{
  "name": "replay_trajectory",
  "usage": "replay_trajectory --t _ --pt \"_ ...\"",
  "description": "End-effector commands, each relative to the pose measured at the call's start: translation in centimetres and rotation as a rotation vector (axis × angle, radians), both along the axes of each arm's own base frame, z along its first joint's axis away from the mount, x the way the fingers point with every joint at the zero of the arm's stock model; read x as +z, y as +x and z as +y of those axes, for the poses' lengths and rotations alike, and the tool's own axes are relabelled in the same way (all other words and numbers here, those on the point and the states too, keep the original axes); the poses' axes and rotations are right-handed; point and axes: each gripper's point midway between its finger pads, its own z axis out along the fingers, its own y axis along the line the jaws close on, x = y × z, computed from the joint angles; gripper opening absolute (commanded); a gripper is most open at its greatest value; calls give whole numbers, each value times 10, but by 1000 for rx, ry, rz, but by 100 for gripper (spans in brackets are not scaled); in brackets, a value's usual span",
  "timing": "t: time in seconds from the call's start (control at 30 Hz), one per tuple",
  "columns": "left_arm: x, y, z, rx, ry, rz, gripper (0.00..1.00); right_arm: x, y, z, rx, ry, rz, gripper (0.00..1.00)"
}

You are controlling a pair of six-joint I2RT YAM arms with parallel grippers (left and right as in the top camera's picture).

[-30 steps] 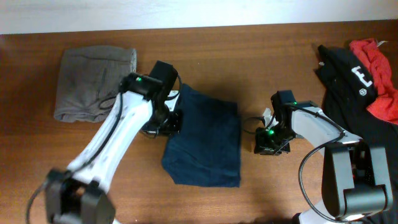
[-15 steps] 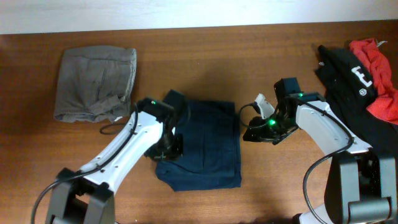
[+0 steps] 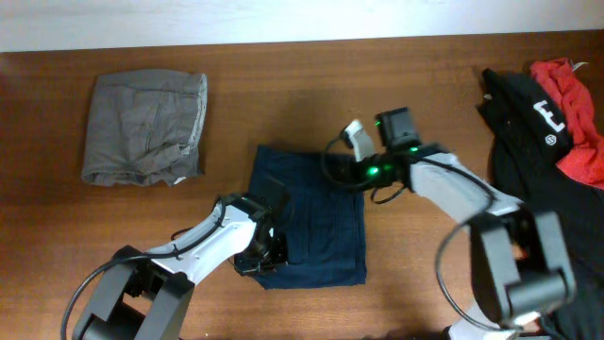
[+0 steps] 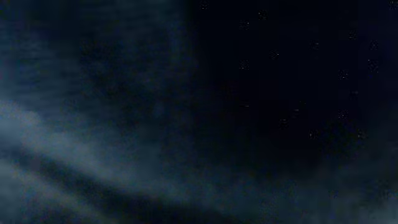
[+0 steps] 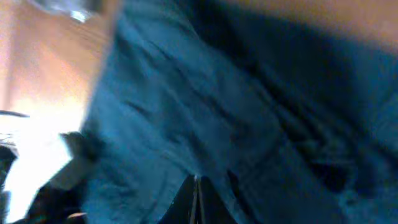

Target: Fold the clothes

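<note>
A dark blue garment point(image 3: 316, 212) lies folded into a rectangle at the table's middle. My left gripper point(image 3: 260, 251) rests low on its lower left edge. The left wrist view shows only dark blue cloth point(image 4: 124, 124) pressed close, and its fingers are hidden. My right gripper point(image 3: 351, 172) is at the garment's upper right corner. In the right wrist view its fingers point(image 5: 196, 190) are closed together, tips above the blue cloth point(image 5: 186, 106). I see no cloth between them.
A folded grey garment point(image 3: 146, 127) lies at the far left. A heap of black clothing point(image 3: 528, 123) and a red piece point(image 3: 578, 113) sits at the right edge. The wooden table point(image 3: 425, 274) shows round them.
My left gripper has slid down the garment's left edge toward the front. My right gripper has moved left and up from the bare table to above the garment's upper right corner. The garment now lies squarer.
</note>
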Motion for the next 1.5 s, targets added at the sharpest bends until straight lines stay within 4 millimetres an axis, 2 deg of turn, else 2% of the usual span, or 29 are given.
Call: replay_trajectory --t 0.0,0.1,0.17,0.2,0.23,0.33,0.4,0.5,0.57,0.6,0.7,0.73,0.77,0.83,0.9,1.0,1.2,1.3,1.47 --pt "-5 10 17 45 59 -29 0 -52 0 -36 -228 -223 168 4" --pt "-6 27 22 1 40 -85 0 -70 -4 -75 -380 -376 244 4" --pt "-6 42 22 -32 12 -140 0 -71 -10 -87 -408 -413 277 4" --pt "-5 56 22 -39 -10 -191 0 -72 -17 -91 -414 -425 310 4" --pt "-2 76 21 -42 -38 -263 1 -73 -35 -94 -420 -454 386 4" --pt "6 112 15 -20 -90 -402 0 -72 -71 -94 -406 -518 523 4" --pt "18 141 7 0 -150 -513 1 -67 -90 -88 -377 -555 575 4" --pt "42 177 1 23 -207 -649 3 -59 -102 -65 -312 -539 573 4" --pt "57 190 3 39 -226 -673 6 -56 -103 -56 -303 -537 555 4" --pt "67 195 3 49 -255 -658 15 -54 -102 -52 -296 -532 540 4" --pt "81 189 16 88 -264 -553 53 -49 -99 -54 -308 -521 527 4" --pt "83 178 29 118 -235 -474 84 -48 -96 -60 -327 -518 529 4" --pt "83 171 36 134 -219 -429 97 -47 -94 -63 -332 -514 528 4" --pt "78 150 54 187 -196 -316 99 -46 -90 -70 -309 -490 520 4" --pt "75 139 55 189 -233 -269 99 -44 -87 -70 -242 -454 491 4" --pt "68 123 41 171 -348 -209 99 -42 -86 -69 -166 -428 458 4" --pt "35 102 15 180 -547 -205 99 -41 -88 -67 -122 -408 446 4" --pt "15 86 15 252 -558 -171 99 -41 -88 -67 -121 -407 445 4" --pt "5 84 -3 284 -665 -239 99 -41 -87 -67 -119 -407 444 4"
